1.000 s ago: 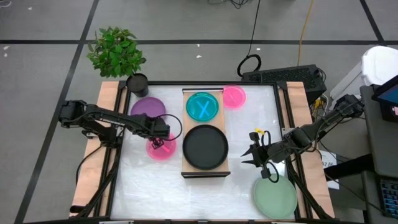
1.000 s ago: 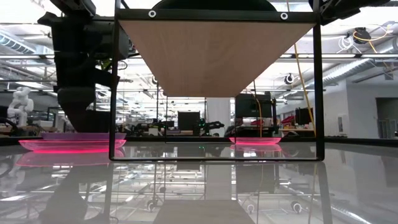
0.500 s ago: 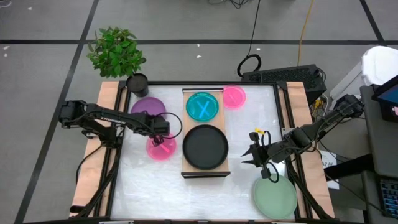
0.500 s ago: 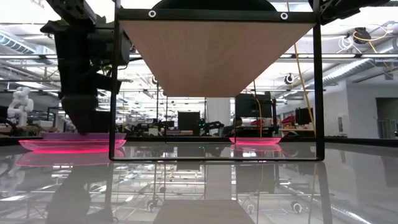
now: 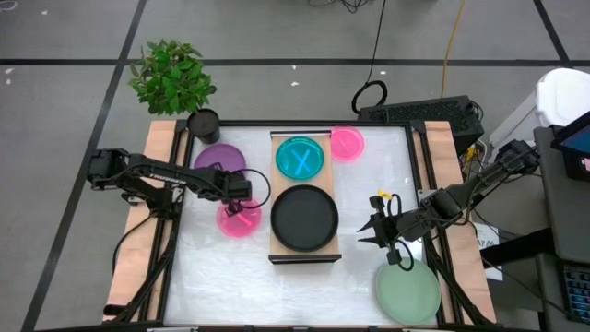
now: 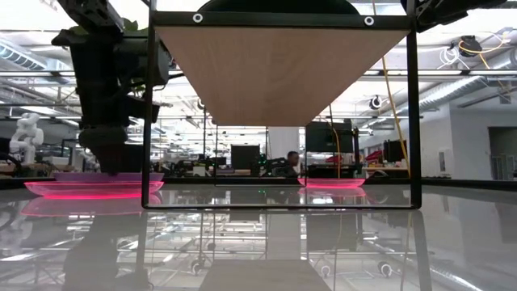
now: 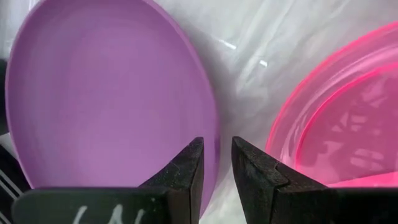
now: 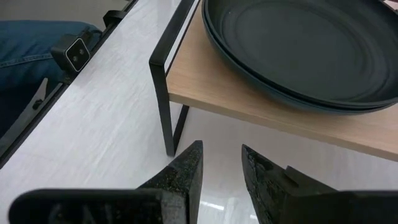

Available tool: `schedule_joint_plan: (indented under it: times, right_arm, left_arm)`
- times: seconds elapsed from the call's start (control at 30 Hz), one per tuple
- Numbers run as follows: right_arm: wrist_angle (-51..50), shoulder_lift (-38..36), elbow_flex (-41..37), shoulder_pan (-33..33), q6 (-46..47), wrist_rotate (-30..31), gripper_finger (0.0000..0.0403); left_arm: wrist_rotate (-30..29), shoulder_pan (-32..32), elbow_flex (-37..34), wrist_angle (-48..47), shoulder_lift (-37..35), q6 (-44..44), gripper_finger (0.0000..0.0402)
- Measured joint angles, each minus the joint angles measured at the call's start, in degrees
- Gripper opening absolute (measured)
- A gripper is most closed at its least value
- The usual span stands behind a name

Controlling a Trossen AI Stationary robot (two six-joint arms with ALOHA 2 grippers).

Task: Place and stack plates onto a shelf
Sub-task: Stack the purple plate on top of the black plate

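Since a second earlier, only the left gripper (image 5: 241, 194) had shifted, sliding from over the pink plate (image 5: 239, 219) up toward the gap between that plate and the purple plate (image 5: 218, 160); the right arm and every plate had stayed where they were. Largest in view was the white table (image 5: 230, 277), with the shelf (image 5: 304, 252), a long light-wood board on a dark metal frame, standing along its middle. On the shelf sat a black plate (image 5: 303, 218) at the near end, resting on a dark teal one (image 8: 273, 93) whose rim showed beneath it in the right wrist view, and a translucent cyan plate (image 5: 300, 158) at the far end. A pale sage-green plate (image 5: 407, 291), the biggest of them, lay at the table's near right corner. A small pink plate (image 5: 348, 142) lay just beside the shelf's far right corner. The left gripper's fingers (image 7: 186, 174) stood slightly apart over the purple plate's rim, holding nothing, with the pink plate close on the other side. The right gripper (image 5: 369, 231) hung to the right of the shelf's near end, facing the black plate, its jaws a narrow gap apart and empty. A potted green plant (image 5: 173, 78) stood beyond the table's far left corner.
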Motion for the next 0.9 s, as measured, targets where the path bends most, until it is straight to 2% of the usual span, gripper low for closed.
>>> schedule_joint_plan:
  times: [0.37, 0.47, 0.6, 0.9]
  right_arm:
    - [0.0, 0.0, 0.0, 0.0, -0.3, 0.0, 0.0093]
    - [0.0, 0.0, 0.0, 0.0, -0.4, 0.0, 0.0093]
    - [0.0, 0.0, 0.0, 0.0, -0.4, 0.0, 0.0093]
    - [0.0, 0.0, 0.0, 0.0, -0.5, 0.0, 0.0093]
  left_arm:
    - [-0.5, 0.0, -4.1, 2.9, 0.0, 2.2, 0.0086]
    - [-0.5, -0.2, -4.1, 3.1, 0.0, 3.4, 0.0066]
    - [-0.7, -0.2, -4.1, 3.3, 0.0, 3.2, 0.0015]
    - [-0.9, -2.3, -3.2, 2.0, 0.0, 3.2, 0.0012]
